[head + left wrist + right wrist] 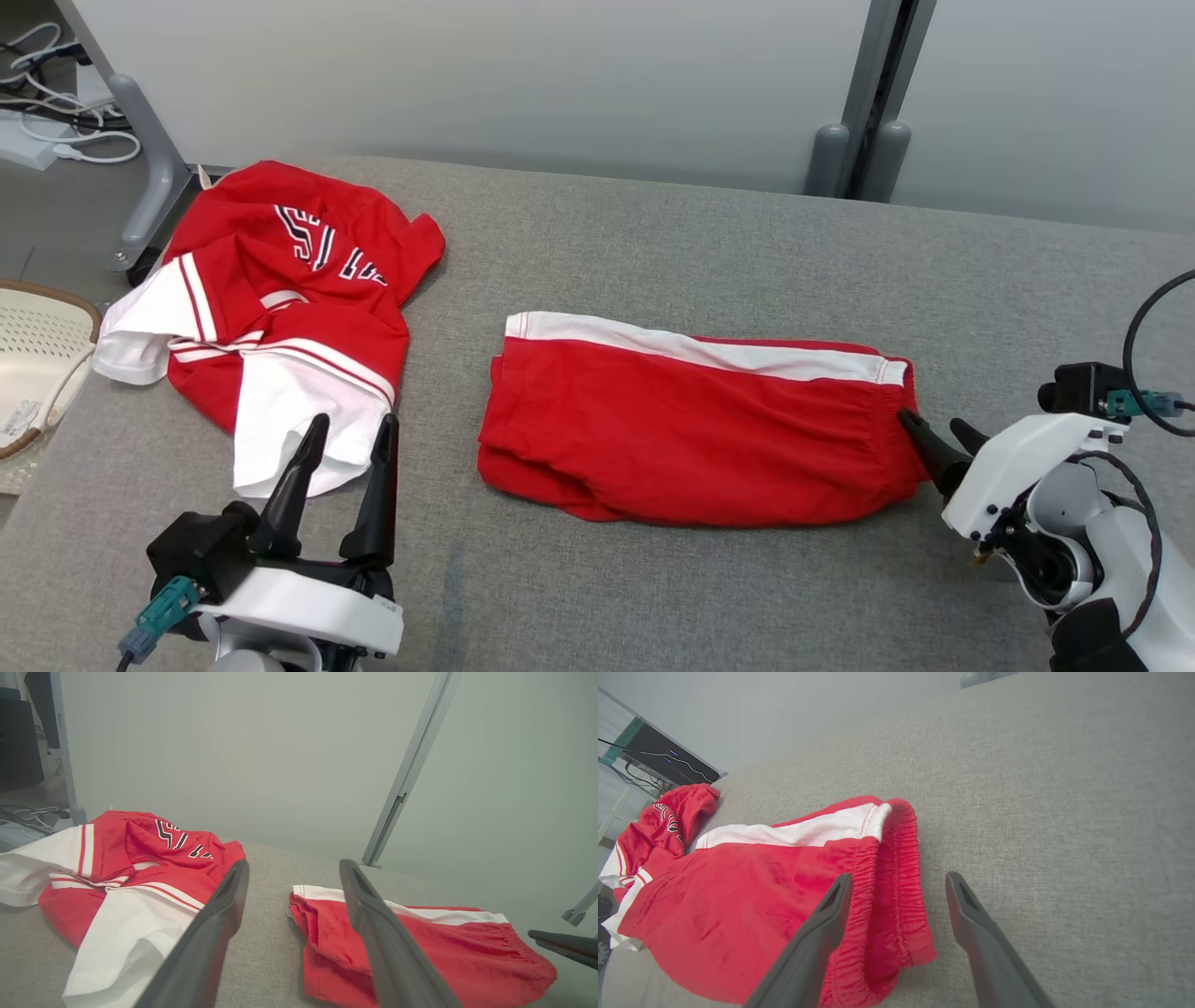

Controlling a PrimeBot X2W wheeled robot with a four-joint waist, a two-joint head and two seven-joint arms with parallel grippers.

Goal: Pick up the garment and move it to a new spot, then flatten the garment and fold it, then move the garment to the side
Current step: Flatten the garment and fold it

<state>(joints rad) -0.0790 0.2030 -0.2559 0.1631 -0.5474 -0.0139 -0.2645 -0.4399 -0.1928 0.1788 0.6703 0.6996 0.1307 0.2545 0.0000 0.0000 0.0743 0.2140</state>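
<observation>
- Left pincer (355, 422) sits closest to the head camera, low at the near left. Its fingers are spread wide, nothing is between them, and their tips overlap the white hem of a red-and-white jersey (280, 308); contact unclear.
- Red shorts (691, 429) lie mid-desk, folded lengthwise. The white side stripe (691, 347) runs along the far edge and the elastic waistband (896, 882) is at the robot's right end.
- Right pincer (931, 422) is at that waistband end, fingers apart and holding nothing. In the right wrist view one finger sits over the gathered elastic and the other over bare desk (700, 243). Can't tell whether it presses the cloth.
- Handling, as a judgement: light, limp knit that will sag and unfold if lifted by one layer. The waistband is the thickest, firmest hold, so pinch all the layers there. A second hold at the leg-hem end would keep the fold together.
- The jersey is crumpled at the far left, apart from the shorts.
- A pale perforated basket (37, 345) sits beyond the desk's left edge.
</observation>
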